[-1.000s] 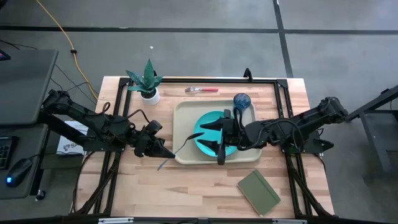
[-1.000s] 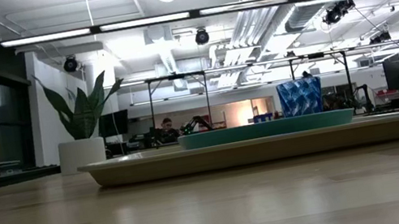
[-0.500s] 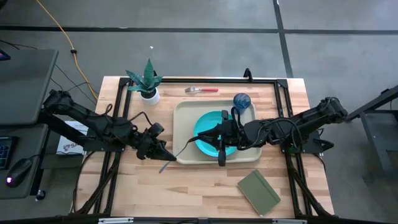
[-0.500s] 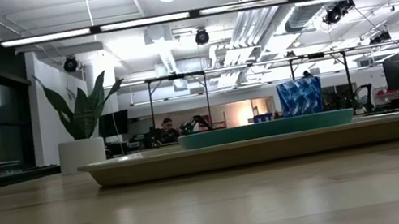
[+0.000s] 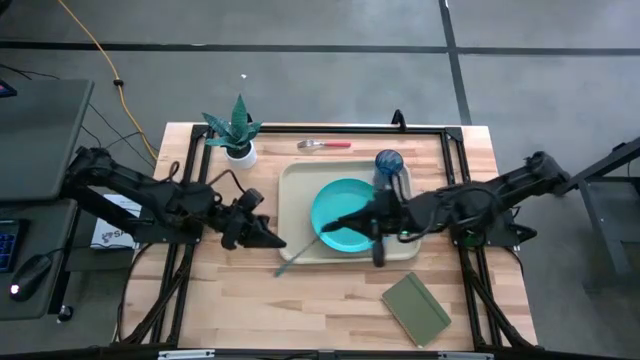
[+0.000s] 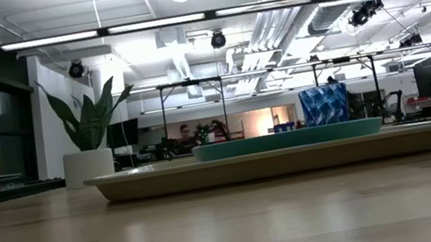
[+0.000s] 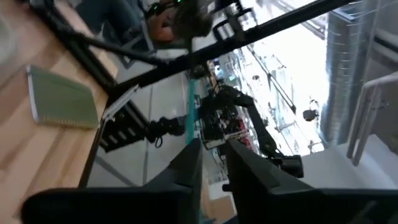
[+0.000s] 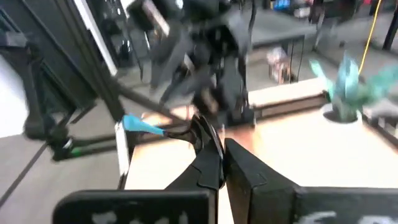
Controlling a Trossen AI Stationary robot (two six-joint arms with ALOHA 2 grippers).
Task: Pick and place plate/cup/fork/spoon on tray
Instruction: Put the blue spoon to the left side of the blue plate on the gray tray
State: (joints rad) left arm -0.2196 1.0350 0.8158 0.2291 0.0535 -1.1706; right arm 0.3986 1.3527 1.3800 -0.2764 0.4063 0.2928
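Note:
The turquoise plate [image 5: 345,200] [image 6: 285,139] lies flat in the beige tray [image 5: 290,190] [image 6: 207,171]. The blue cup [image 5: 388,162] [image 6: 324,105] stands upright at the tray's far right corner. The red-handled fork [image 5: 325,145] lies on the table beyond the tray. My right gripper [image 5: 328,228] [image 8: 214,140] is over the plate's left part, shut on the spoon [image 5: 298,256] [image 8: 143,124]. My left gripper [image 5: 278,243] [image 7: 216,158] hovers just left of the tray's near left corner. Its fingers stand slightly apart with nothing between them. My right gripper pinches the spoon's metal end [image 8: 179,130] between its fingertips, coming nearly level from the table's right side. The light blue handle [image 5: 284,268] slants out toward the near left, past the tray's rim. Whether the handle's end touches the table, I cannot tell.
A potted plant [image 5: 238,135] [image 6: 91,134] stands at the far left of the table. A dark green notebook [image 5: 416,308] [image 7: 62,99] lies near the front right. Bare wood stretches along the near edge.
My right gripper has shut over the plate and drawn back toward the table's right edge. The spoon has gone with it. Its blue handle end has slid toward the right and now shows apart from my left gripper's tip, which also edged toward the tray.

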